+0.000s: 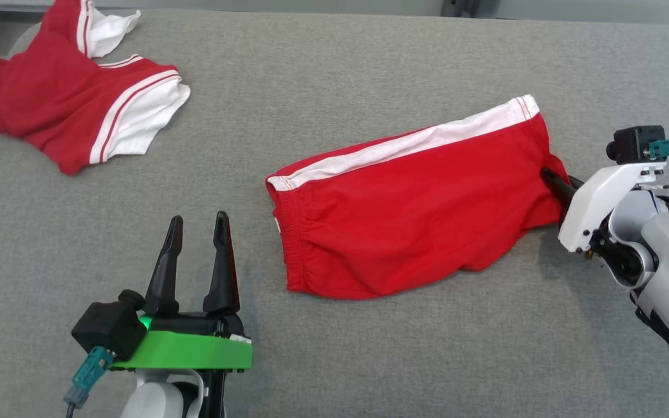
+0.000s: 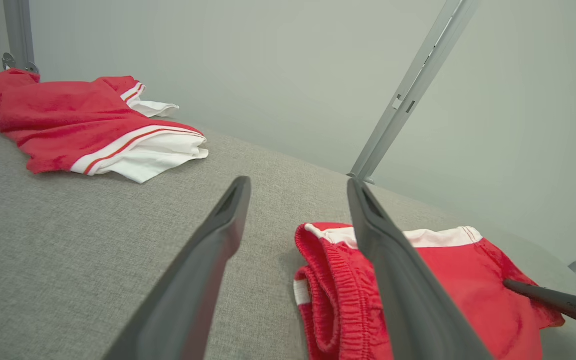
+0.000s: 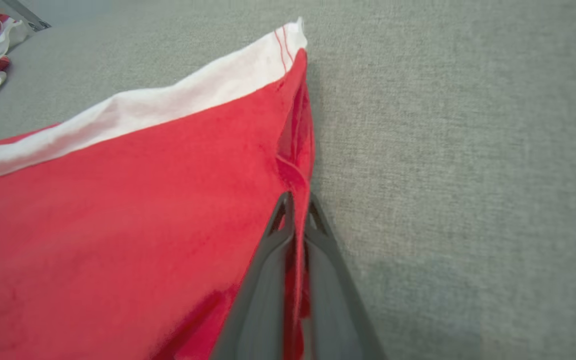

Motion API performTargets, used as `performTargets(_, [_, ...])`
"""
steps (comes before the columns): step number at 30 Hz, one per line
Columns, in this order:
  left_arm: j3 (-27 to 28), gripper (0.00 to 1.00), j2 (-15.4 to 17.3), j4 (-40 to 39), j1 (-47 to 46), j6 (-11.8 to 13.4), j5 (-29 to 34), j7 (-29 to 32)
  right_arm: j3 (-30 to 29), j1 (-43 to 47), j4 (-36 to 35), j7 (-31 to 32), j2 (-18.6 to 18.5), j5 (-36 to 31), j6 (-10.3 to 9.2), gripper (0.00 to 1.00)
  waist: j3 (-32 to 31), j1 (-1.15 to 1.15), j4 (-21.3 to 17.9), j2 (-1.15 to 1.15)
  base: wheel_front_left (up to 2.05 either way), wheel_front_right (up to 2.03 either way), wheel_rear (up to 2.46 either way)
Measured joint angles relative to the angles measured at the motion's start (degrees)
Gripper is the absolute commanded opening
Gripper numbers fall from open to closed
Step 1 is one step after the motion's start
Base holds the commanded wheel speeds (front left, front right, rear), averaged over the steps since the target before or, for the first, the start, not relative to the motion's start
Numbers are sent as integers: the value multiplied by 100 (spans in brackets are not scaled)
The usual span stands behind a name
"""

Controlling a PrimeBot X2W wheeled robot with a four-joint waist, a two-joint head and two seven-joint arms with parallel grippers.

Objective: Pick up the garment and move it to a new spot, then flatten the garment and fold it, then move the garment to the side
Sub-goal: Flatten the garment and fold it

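The red shorts [image 1: 404, 215] are laid on the grey padded surface [image 1: 369, 360]. Their hem edge opposite the waistband is pinched by the right gripper [image 3: 296, 201]. The left gripper [image 1: 198, 223] is held spread near the waistband, not touching it; another red-and-white garment [image 1: 67, 104] is seen well beyond.

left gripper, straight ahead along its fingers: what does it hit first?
Probably bare grey surface: the left gripper points into the gap between the red shorts on its right and the red-and-white garment on its left. Its tilt is hard to judge.
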Motion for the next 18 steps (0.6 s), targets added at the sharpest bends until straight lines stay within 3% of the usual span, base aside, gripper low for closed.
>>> performTargets(9, [30,100,0,153,63,-132,247,0,-364,738,-314,-719,-26,281,-1,0,-125,0,-663,0,0,0,0])
performTargets(18, [19,100,0,326,65,-233,341,0,-614,1060,-523,-917,107,553,-1,0,-274,0,-1065,0,0,0,0])
